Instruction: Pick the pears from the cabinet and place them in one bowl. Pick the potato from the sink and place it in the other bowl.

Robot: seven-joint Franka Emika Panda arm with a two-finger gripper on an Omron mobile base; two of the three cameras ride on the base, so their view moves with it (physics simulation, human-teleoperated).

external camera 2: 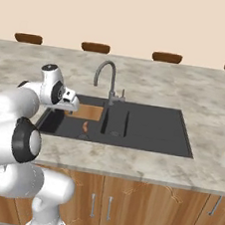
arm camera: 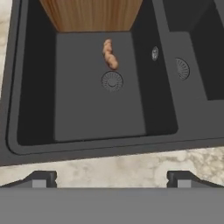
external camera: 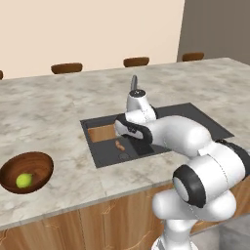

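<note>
Potato [arm camera: 110, 54] lies in sink [arm camera: 35, 109], beyond spread-open hand [arm camera: 112, 179].

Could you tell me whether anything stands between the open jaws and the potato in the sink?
Nothing visible does. The potato lies alone on the sink floor beside the drain, and the open gripper sits over the near rim.

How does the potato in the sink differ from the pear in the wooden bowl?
The potato is orange-tan and oblong, lumpy along its length; the pear is bright yellow-green and roundish. The potato lies on the dark floor of the sink, just beyond a drain; the pear sits inside the reddish-brown wooden bowl on the counter, to the left of the sink. Both are small, and neither is held.
</note>
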